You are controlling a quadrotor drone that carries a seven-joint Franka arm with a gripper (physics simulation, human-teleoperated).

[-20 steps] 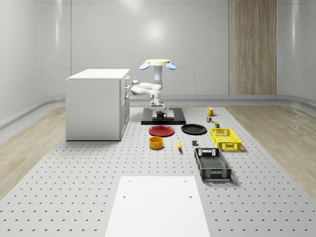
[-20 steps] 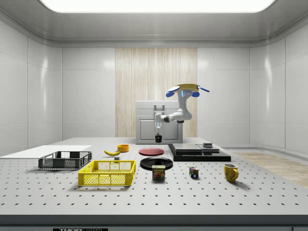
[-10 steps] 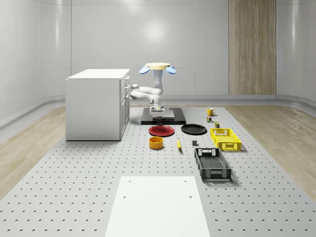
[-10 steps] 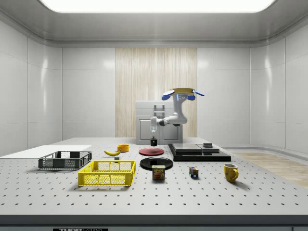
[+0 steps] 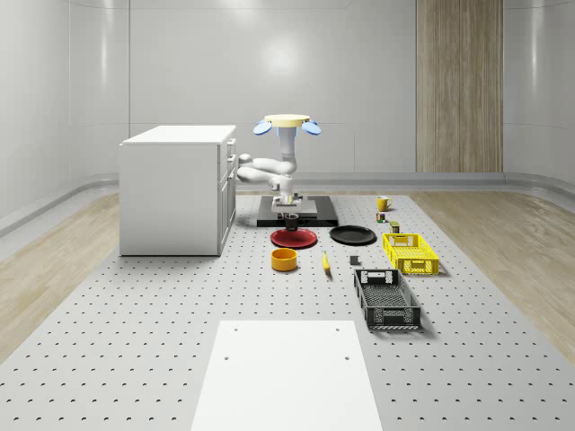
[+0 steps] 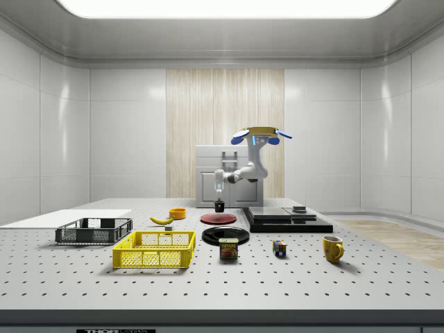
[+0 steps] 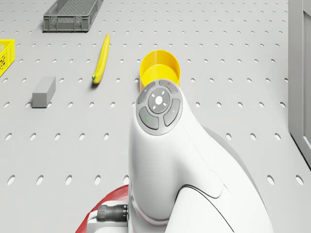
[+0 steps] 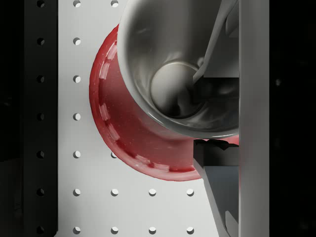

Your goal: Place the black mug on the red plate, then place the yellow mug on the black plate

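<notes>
The black mug (image 5: 290, 217) hangs upright just above the red plate (image 5: 294, 238), with my gripper (image 5: 288, 208) shut on its rim. In the wrist view one finger sits inside the mug (image 8: 173, 74) and the other outside it, with the red plate (image 8: 128, 133) underneath. The drone (image 5: 287, 121) hovers behind the plate, over the front of the dark platform (image 5: 319, 214). From the side, the mug (image 6: 220, 206) is a small gap above the red plate (image 6: 218, 218). The black plate (image 5: 352, 235) lies right of the red one. The yellow mug (image 5: 383, 203) stands further back right.
A white cabinet (image 5: 175, 189) stands on the whole-scene view's left. Close to the red plate are a yellow bowl (image 7: 160, 68), a banana (image 7: 100, 58) and a grey block (image 7: 43, 91). A yellow crate (image 5: 411, 252) and a black crate (image 5: 386, 299) lie to the right.
The drone and arm have carried the black mug off the dark platform toward the front, and it now hangs lower, over the red plate.
</notes>
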